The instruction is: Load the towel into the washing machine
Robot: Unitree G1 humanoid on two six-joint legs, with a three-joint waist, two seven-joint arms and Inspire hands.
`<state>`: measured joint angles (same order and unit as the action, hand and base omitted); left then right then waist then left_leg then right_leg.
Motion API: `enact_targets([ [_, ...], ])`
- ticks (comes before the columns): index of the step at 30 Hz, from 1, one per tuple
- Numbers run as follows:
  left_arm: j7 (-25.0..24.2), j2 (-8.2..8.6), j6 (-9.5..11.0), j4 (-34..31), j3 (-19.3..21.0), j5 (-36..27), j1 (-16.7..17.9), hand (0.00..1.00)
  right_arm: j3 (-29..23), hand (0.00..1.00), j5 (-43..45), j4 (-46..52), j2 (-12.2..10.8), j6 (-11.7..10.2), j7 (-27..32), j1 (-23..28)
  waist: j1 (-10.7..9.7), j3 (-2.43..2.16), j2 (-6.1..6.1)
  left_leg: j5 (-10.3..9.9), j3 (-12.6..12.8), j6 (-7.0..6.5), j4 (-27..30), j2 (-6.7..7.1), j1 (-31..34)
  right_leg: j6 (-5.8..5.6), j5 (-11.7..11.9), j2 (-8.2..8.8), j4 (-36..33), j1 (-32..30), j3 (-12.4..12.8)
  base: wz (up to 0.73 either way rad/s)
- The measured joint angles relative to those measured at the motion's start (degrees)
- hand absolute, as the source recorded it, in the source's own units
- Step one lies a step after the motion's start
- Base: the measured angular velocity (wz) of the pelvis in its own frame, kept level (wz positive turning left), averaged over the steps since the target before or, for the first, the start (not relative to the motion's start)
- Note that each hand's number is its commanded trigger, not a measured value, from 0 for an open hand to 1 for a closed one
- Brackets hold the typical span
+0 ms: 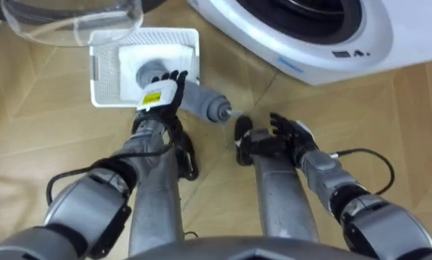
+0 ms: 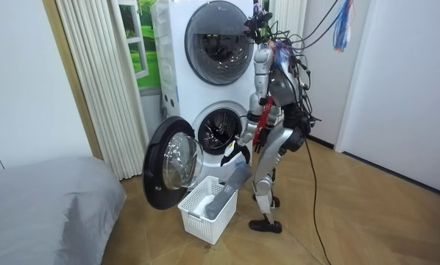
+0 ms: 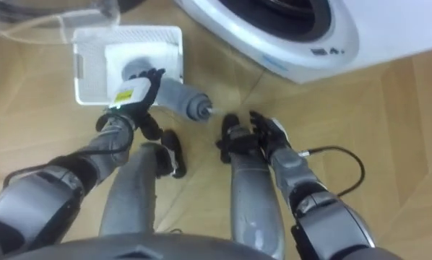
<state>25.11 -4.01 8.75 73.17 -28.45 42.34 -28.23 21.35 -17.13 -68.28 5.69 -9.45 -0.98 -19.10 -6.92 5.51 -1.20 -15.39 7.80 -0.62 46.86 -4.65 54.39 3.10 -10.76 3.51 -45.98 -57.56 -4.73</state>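
Observation:
A rolled grey towel (image 1: pixel 201 102) leans out of a white slatted basket (image 1: pixel 104 68) on the floor, its upper end sticking past the rim toward me. My left hand (image 1: pixel 160 88) hovers above the roll's middle, fingers relaxed and pointing at the basket, holding nothing. In the room view the left hand (image 2: pixel 238 153) hangs just over the towel (image 2: pixel 227 193). My right hand (image 1: pixel 287 136) rests open by my right knee. The lower washing machine (image 1: pixel 324 43) lies ahead to the right, and its drum opening (image 2: pixel 218 131) is uncovered.
The washer's round glass door (image 2: pixel 170 171) is swung wide open beside the basket (image 2: pixel 205 213), at the room view's left. A second machine is stacked above. A grey bed (image 2: pixel 43 206) and a curtain stand further left. Wood floor spreads to my right.

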Motion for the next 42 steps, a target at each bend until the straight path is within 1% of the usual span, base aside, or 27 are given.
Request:
enact_targets([
  [2,0.70,0.02,0.03,-0.01,-1.37,0.01,-0.80,0.00,0.58,0.00,-0.74,1.47,-0.01,-0.36,0.69,-0.52,-0.10,0.00,0.00,-0.65,-0.18,0.19,2.65,-0.77,3.35,0.29,-0.14,-0.33,-1.88,-3.19,0.00,-0.09],
  [5,1.37,-0.09,0.02,0.00,-2.23,0.22,-2.09,0.00,1.76,0.00,-1.61,2.45,0.04,-1.28,0.89,-1.29,-0.89,0.00,0.00,-0.90,-0.12,0.11,4.63,-1.16,6.42,0.50,-0.35,-0.53,-3.79,-6.40,-0.01,-0.05],
  [6,1.83,-0.07,0.03,0.00,-2.42,0.47,-2.86,0.00,2.35,0.00,-2.36,2.74,0.12,-1.30,0.85,-1.82,-0.96,0.00,0.01,-1.13,0.04,0.15,5.54,-1.71,7.64,0.54,-0.35,-0.56,-4.26,-7.49,-0.04,-0.11],
  [8,2.44,-0.06,0.03,0.00,-3.29,0.75,-3.90,0.00,2.81,0.00,-3.30,3.35,0.24,-1.39,0.76,-2.08,-1.49,0.01,0.02,-1.27,0.10,0.25,6.39,-1.79,8.84,0.79,-0.44,-0.54,-5.22,-8.83,-0.07,-0.05],
  [9,2.97,-0.17,0.04,0.00,-3.39,1.05,-4.40,0.00,3.52,0.00,-3.98,3.54,0.24,-1.74,0.64,-2.31,-2.10,0.01,0.03,-1.36,0.13,0.28,6.87,-1.81,9.40,1.01,-0.60,-0.57,-5.89,-9.53,-0.09,0.00],
  [12,3.42,-1.20,0.32,0.00,-5.11,1.06,-5.41,0.00,4.56,0.00,-5.14,4.58,0.03,-2.06,0.54,-2.47,-3.52,-0.01,0.08,-1.67,0.10,0.59,7.94,-2.29,10.75,1.43,-0.88,-0.55,-6.92,-10.90,-0.20,-0.03],
  [13,3.42,-1.75,0.38,0.00,-5.79,1.14,-5.78,0.00,5.01,0.00,-5.27,4.83,-0.23,-2.46,0.70,-2.65,-4.05,-0.01,0.08,-1.80,0.09,0.71,8.40,-2.60,11.47,1.58,-0.89,-0.70,-7.17,-11.66,-0.31,-0.05],
  [15,3.54,-2.52,0.41,-0.02,-6.89,1.19,-6.47,0.00,5.43,0.00,-5.68,6.01,-0.60,-2.90,1.02,-2.66,-4.89,-0.02,0.08,-1.82,-0.02,0.84,9.00,-2.64,12.86,1.92,-1.01,-0.75,-8.03,-13.07,-0.31,0.03],
  [16,3.57,-3.04,0.41,-0.02,-7.77,1.25,-6.77,0.00,5.76,0.00,-5.86,6.33,-0.72,-3.16,1.19,-2.88,-5.62,-0.02,0.09,-1.86,-0.16,0.94,9.39,-2.64,13.67,2.14,-1.15,-0.79,-8.57,-13.95,-0.31,0.05],
  [19,3.61,-3.17,0.41,-0.02,-9.07,3.56,-7.60,0.00,6.62,0.00,-7.61,6.79,-0.91,-3.70,1.29,-3.30,-5.94,-0.03,0.10,-2.38,-0.60,1.38,11.10,-3.08,15.72,2.66,-1.47,-1.52,-10.15,-15.88,-0.04,0.00],
  [22,3.98,-3.14,0.41,-0.04,-10.07,5.28,-7.98,0.00,6.70,0.00,-7.64,7.57,-0.90,-3.69,1.19,-3.43,-6.06,-0.04,0.12,-2.67,-0.73,1.65,11.88,-3.52,16.76,2.99,-1.76,-1.76,-10.81,-16.91,-0.20,-0.01],
  [23,4.18,-3.12,0.41,-0.05,-10.08,5.79,-8.03,0.15,6.79,0.00,-7.64,7.87,-0.91,-3.68,1.16,-3.43,-6.19,-0.04,0.12,-2.74,-0.81,1.77,11.99,-3.62,16.99,3.01,-1.83,-1.86,-10.88,-17.15,-0.25,0.00],
  [24,4.27,-3.13,0.40,-0.05,-10.08,5.89,-8.05,0.76,6.86,0.00,-7.64,7.98,-0.93,-3.68,1.11,-3.43,-6.34,-0.04,0.12,-2.74,-0.83,1.79,11.98,-3.63,17.08,3.04,-1.85,-1.89,-10.90,-17.25,-0.26,0.00],
  [26,4.39,-3.18,0.40,-0.05,-10.08,6.35,-8.26,1.00,7.35,0.00,-7.81,8.35,-1.01,-3.72,0.93,-3.46,-6.90,-0.04,0.12,-2.78,-0.84,1.88,11.98,-3.70,17.34,3.20,-1.88,-1.97,-10.98,-17.59,-0.27,0.00],
  [34,4.47,-3.35,0.33,0.07,-12.54,7.27,-8.86,1.00,7.97,0.00,-9.61,8.28,-1.06,-3.72,1.02,-3.57,-7.20,-0.02,0.20,-3.11,-0.91,2.21,12.02,-3.65,17.23,3.73,-2.46,-1.81,-11.62,-17.65,-0.36,0.01],
  [36,4.29,-3.65,0.30,0.55,-13.20,7.19,-8.84,1.00,8.43,0.00,-9.64,8.21,-1.20,-3.59,1.01,-3.98,-7.60,0.12,0.48,-3.24,-1.00,2.09,12.03,-3.63,17.26,3.81,-2.57,-1.77,-11.68,-17.71,-0.43,0.02],
  [37,3.84,-4.10,0.26,0.59,-13.64,7.19,-8.80,1.00,8.83,0.00,-9.60,8.28,-1.35,-3.60,0.93,-4.26,-8.01,0.21,0.74,-3.36,-1.00,1.90,12.02,-3.64,17.45,3.84,-2.62,-1.77,-11.72,-17.92,-0.44,0.00],
  [39,3.01,-4.54,-0.08,0.59,-14.12,7.22,-8.79,1.00,8.88,0.00,-9.61,8.28,-1.76,-3.61,0.85,-4.53,-8.58,0.13,0.90,-3.36,-1.00,1.89,12.03,-3.66,18.02,3.82,-2.64,-1.77,-11.73,-18.51,-0.44,0.00],
  [42,1.77,-4.65,-0.94,0.60,-14.68,7.38,-9.01,1.00,8.87,0.00,-9.69,8.24,-1.84,-3.54,0.79,-4.72,-8.68,0.13,0.92,-3.55,-1.00,1.88,12.05,-3.64,18.38,3.89,-2.67,-1.74,-11.69,-18.85,-0.48,0.00],
])
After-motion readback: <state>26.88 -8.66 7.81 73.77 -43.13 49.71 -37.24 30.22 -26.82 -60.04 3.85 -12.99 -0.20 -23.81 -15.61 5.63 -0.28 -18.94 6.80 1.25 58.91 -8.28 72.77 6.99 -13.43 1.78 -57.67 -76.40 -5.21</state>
